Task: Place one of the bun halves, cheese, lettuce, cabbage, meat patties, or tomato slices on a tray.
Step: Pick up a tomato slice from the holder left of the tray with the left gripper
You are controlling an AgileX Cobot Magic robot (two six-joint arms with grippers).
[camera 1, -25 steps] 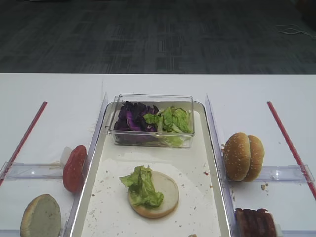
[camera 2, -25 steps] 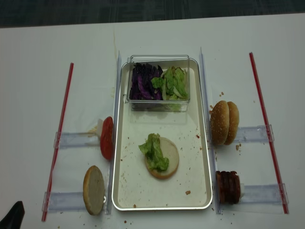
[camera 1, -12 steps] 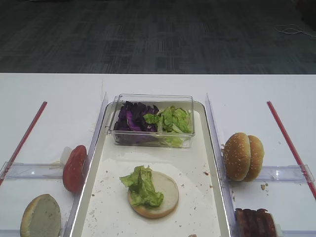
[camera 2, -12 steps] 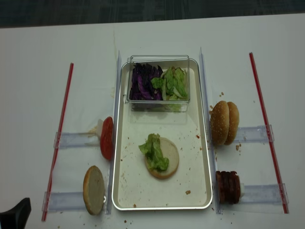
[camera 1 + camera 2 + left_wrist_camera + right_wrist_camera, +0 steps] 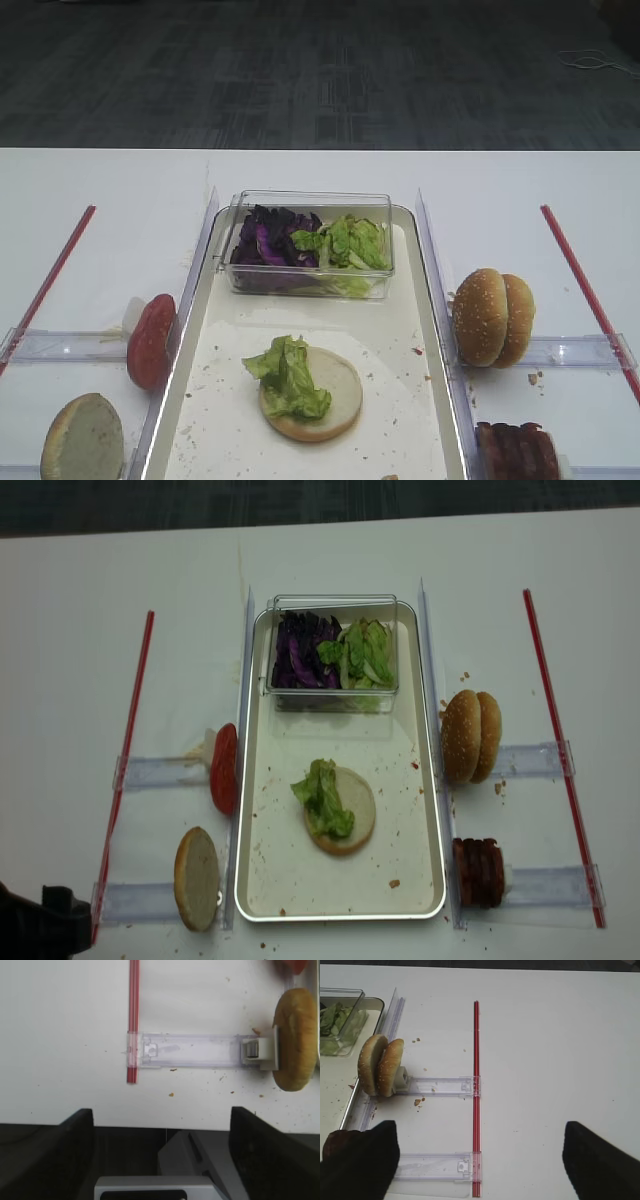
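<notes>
On the cream tray [image 5: 400, 330] [image 5: 400, 825] lies a pale bun half [image 5: 340, 392] [image 5: 360, 805] with a lettuce leaf [image 5: 288, 377] on it. Cabbage [image 5: 265, 240] and more lettuce [image 5: 352, 242] fill the clear box at the tray's far end. To the left stand a tomato slice [image 5: 224, 768] and a bun half [image 5: 197, 877] [image 5: 296, 1037]. Two sesame bun halves [image 5: 470, 737] [image 5: 381, 1066] and meat patties [image 5: 479, 872] stand to the right. My left gripper [image 5: 160, 1160] [image 5: 40, 930] is open and empty over the table's near left edge. My right gripper [image 5: 480, 1165] is open over bare table. Cheese is out of view.
Clear plastic holders [image 5: 150, 773] [image 5: 535, 760] carry the upright food on both sides. Red strips [image 5: 128, 750] [image 5: 555, 740] run along the outer left and right. Clear upright walls [image 5: 432, 270] flank the tray. Crumbs lie scattered on the tray and table.
My left arm's dark shape has pushed further into the bottom left corner of the realsense view, moving right. The food and tray have stayed put.
</notes>
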